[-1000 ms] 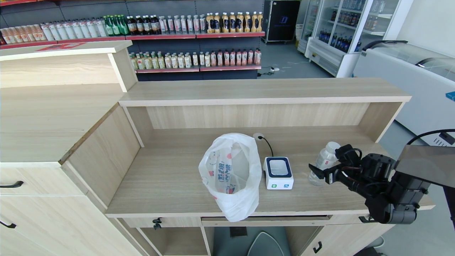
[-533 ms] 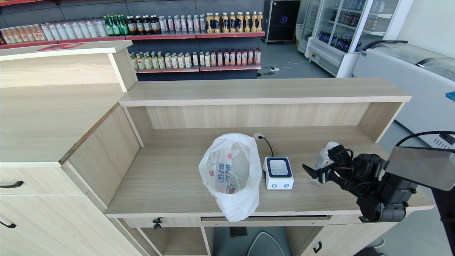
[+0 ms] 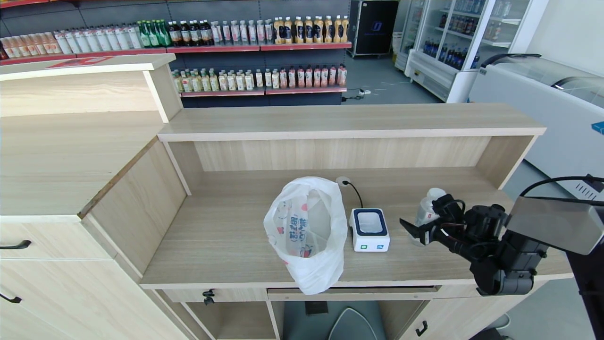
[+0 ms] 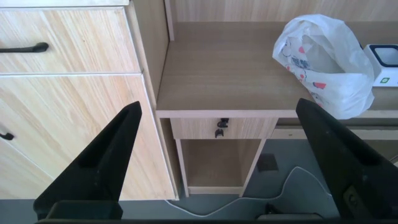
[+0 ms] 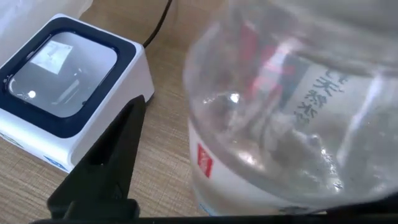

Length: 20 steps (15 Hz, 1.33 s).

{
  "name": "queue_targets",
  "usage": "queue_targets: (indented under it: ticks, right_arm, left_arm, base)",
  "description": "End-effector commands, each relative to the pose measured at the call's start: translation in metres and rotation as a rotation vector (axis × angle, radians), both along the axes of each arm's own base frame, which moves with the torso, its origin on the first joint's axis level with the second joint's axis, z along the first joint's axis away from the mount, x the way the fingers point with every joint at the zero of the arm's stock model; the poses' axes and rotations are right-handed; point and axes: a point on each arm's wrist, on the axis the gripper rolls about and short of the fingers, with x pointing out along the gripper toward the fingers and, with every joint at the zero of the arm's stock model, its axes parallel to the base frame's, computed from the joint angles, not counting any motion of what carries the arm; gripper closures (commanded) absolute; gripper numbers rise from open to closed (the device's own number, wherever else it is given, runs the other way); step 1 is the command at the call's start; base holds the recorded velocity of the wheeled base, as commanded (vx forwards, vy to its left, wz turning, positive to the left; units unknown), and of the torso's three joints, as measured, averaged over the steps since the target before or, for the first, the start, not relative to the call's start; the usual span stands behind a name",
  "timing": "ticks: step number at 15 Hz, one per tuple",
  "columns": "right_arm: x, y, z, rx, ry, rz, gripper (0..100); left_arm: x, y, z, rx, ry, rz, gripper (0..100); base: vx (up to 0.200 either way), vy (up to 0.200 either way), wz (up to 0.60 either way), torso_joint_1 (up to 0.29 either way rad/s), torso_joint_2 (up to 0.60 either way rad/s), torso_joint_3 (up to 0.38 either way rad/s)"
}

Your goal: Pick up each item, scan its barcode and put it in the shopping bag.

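A clear water bottle (image 3: pixel 426 208) with a white cap stands on the wooden counter (image 3: pixel 226 236), right of the white and blue barcode scanner (image 3: pixel 370 229). My right gripper (image 3: pixel 421 219) is open with its fingers on either side of the bottle's lower half, hiding part of it. In the right wrist view the bottle (image 5: pixel 280 106) is very close, one dark finger (image 5: pixel 109 165) stands a little apart from it, and the scanner (image 5: pixel 62 81) lies beyond. The white shopping bag (image 3: pixel 306 231) stands open left of the scanner. My left gripper (image 4: pixel 219 107) hangs open in front of the counter, holding nothing.
A black cable (image 3: pixel 355 191) runs from the scanner to the counter's back. A raised ledge (image 3: pixel 349 120) walls the back, and a side panel (image 3: pixel 141 203) closes the left. Drawers (image 4: pixel 62 124) sit below on the left. Store shelves with bottles stand behind.
My right arm has moved left and forward, bringing its open fingers around the bottle. The bottle has been nudged a little to the left; the bag and scanner have stayed put.
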Motion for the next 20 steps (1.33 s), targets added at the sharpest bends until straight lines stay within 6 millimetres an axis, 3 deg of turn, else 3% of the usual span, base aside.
queue_targets:
  ticks: [1,6,10,13,15,17,20]
  right_arm:
    - [0.002,0.000,0.003,0.001,-0.011,0.010,100]
    - [0.003,-0.007,0.007,-0.005,-0.018,-0.012,100]
    - [-0.005,-0.009,0.002,-0.009,0.016,-0.019,100]
    - [-0.017,-0.014,0.012,0.000,0.048,-0.034,100]
    - [-0.033,-0.020,0.030,0.040,0.166,-0.056,100]
    - [-0.037,-0.025,0.053,0.131,0.184,-0.093,100]
    - [-0.049,-0.027,0.123,0.251,0.154,-0.110,100]
  left_arm:
    - [0.000,0.000,0.000,0.000,-0.001,0.000,0]
    - [0.000,0.000,0.000,0.000,-0.001,0.000,0]
    - [0.000,0.000,0.000,0.000,-0.001,0.000,0]
    - [0.000,0.000,0.000,0.000,-0.001,0.000,0]
    - [0.000,0.000,0.000,0.000,-0.001,0.000,0]
    - [0.000,0.000,0.000,0.000,-0.001,0.000,0]
    - [0.000,0.000,0.000,0.000,-0.001,0.000,0]
  base:
    - [0.000,0.000,0.00,0.000,0.00,0.000]
    - [0.000,0.000,0.00,0.000,0.00,0.000]
    - [0.000,0.000,0.00,0.000,0.00,0.000]
    - [0.000,0.000,0.00,0.000,0.00,0.000]
    - [0.000,0.000,0.00,0.000,0.00,0.000]
    - [0.000,0.000,0.00,0.000,0.00,0.000]
    - [0.000,0.000,0.00,0.000,0.00,0.000]
